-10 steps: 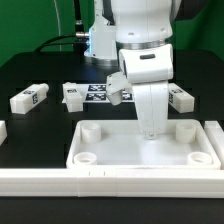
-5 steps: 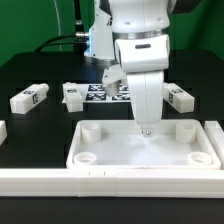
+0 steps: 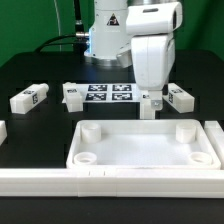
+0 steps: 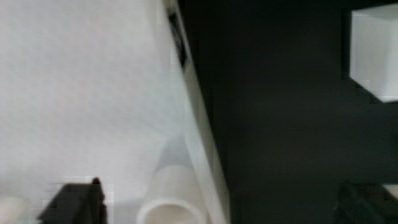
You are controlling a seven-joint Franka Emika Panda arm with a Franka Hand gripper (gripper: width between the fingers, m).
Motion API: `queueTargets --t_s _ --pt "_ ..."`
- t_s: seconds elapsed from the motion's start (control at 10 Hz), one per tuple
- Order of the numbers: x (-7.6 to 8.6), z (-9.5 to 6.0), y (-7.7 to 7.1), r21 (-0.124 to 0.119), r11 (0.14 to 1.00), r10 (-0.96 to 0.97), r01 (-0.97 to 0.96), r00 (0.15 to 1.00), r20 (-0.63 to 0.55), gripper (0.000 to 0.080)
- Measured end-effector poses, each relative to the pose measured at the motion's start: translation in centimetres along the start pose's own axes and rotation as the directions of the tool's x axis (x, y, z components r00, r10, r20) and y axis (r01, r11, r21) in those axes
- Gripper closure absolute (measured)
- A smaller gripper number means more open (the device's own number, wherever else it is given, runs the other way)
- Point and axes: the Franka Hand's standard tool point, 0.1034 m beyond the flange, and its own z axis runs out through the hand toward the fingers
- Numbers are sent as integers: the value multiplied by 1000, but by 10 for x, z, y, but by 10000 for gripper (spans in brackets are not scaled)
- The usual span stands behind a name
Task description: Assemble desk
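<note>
The white tray-like tabletop (image 3: 145,150) lies flat near the table's front, with round sockets in its corners. My gripper (image 3: 152,108) hangs open above its far rim, toward the exterior view's right, holding nothing. In the wrist view the dark fingertips (image 4: 71,202) straddle the tabletop's rim (image 4: 192,120) and one corner socket (image 4: 173,212) from above, with the gripper (image 4: 217,205) clear of both. White tagged legs lie loose behind the tabletop: one at the left (image 3: 30,98), one on each side of the marker board (image 3: 72,94) and one at the right (image 3: 180,98). One leg's corner (image 4: 377,55) shows in the wrist view.
The marker board (image 3: 105,93) lies flat behind the tabletop, in front of the robot's base. A long low white rail (image 3: 110,183) runs along the front edge. White pieces sit partly cut off at the left edge (image 3: 2,130) and right edge (image 3: 217,130).
The gripper was low inside the tabletop by its far rim. It has opened wide, risen and drawn back toward the far right. The tabletop stays put.
</note>
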Motion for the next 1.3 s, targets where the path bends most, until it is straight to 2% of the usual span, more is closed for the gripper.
queueTargets --t_s 0.2,0.6,0.8,0.9,1.0,1.1,1.3 --pt "27 2 -16 -14 996 83 -83 996 -18 151" --pt "27 5 -19 -6 992 126 -126 992 -17 151" --pt "26 5 -19 -1 960 281 -281 960 -19 151" --pt "23 6 -24 9 911 412 -412 911 -16 151" --pt "24 4 -28 10 873 488 -487 873 -15 151" --pt "25 5 -32 19 781 625 -625 780 -13 151" --pt "31 7 -41 34 627 779 -779 627 -2 151"
